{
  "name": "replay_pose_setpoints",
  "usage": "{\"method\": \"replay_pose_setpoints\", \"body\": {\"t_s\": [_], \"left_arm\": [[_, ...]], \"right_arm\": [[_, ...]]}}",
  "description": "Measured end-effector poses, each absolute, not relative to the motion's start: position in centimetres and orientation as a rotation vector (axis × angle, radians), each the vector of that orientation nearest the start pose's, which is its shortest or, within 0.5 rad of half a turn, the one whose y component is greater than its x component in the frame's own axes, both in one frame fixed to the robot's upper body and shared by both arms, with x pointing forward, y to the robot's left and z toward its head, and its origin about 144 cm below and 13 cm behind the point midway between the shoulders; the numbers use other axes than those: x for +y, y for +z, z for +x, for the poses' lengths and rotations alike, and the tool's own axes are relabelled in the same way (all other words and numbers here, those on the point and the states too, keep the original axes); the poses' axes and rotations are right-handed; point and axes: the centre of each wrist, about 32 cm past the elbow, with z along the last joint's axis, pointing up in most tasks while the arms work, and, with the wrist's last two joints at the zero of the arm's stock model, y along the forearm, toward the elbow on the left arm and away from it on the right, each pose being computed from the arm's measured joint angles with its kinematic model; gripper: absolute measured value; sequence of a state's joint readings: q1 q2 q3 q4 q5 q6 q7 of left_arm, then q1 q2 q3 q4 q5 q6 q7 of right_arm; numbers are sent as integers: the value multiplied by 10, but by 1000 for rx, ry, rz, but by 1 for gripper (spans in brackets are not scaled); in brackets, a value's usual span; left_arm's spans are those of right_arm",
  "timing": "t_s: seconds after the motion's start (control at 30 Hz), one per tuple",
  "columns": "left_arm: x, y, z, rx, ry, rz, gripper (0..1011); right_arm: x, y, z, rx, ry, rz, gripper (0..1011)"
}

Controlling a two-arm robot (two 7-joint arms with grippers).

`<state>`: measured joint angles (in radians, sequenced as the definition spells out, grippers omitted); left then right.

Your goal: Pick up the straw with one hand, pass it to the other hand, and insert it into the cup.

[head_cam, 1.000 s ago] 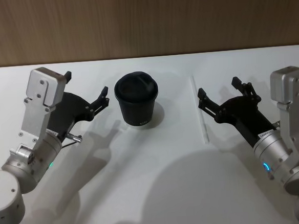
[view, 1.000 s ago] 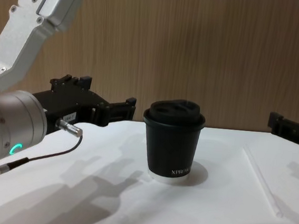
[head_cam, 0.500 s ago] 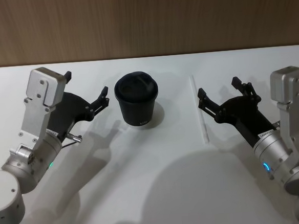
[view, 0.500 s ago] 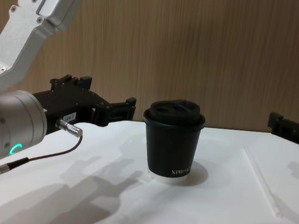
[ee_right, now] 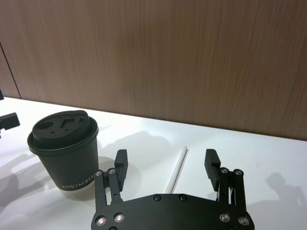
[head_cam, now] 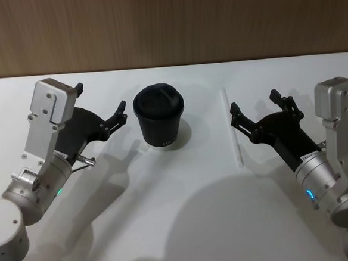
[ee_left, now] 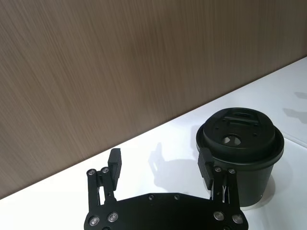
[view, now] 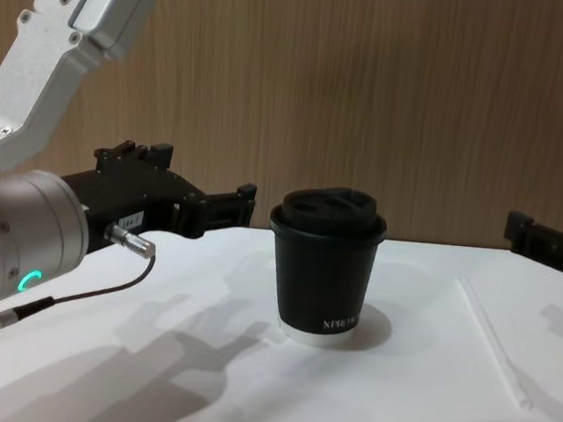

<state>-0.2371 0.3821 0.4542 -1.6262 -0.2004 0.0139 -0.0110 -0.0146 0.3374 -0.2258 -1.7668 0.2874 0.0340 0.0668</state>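
The black cup [head_cam: 159, 116] with its domed lid stands upright on the white table, between the two arms. The thin white straw [head_cam: 232, 128] lies flat to the cup's right, running away from me. My right gripper [head_cam: 254, 101] hovers open just right of the straw, nothing between its fingers; the right wrist view shows the straw [ee_right: 176, 170] on the table ahead of the open gripper [ee_right: 166, 160], slightly off its middle, and the cup [ee_right: 67, 148] off to one side. My left gripper [head_cam: 100, 97] is open and empty left of the cup, with the lid [ee_left: 240, 139] close beside one finger [ee_left: 205, 162].
A wood-panelled wall [head_cam: 166, 23] closes off the table's far edge. A thin black cable with a metal plug [view: 129, 241] hangs from the left wrist. White table surface [head_cam: 180, 213] stretches in front of the cup.
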Motion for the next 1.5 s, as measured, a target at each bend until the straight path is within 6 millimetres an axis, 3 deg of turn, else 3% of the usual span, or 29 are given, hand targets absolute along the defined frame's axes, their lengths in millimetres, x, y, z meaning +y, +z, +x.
{"method": "replay_pose_setpoints", "body": {"t_s": [1.5], "left_arm": [[198,1204,492,-268,1124,61,1002]], "right_arm": [[-238,1192,439,-81,-1222,6,1001]]}}
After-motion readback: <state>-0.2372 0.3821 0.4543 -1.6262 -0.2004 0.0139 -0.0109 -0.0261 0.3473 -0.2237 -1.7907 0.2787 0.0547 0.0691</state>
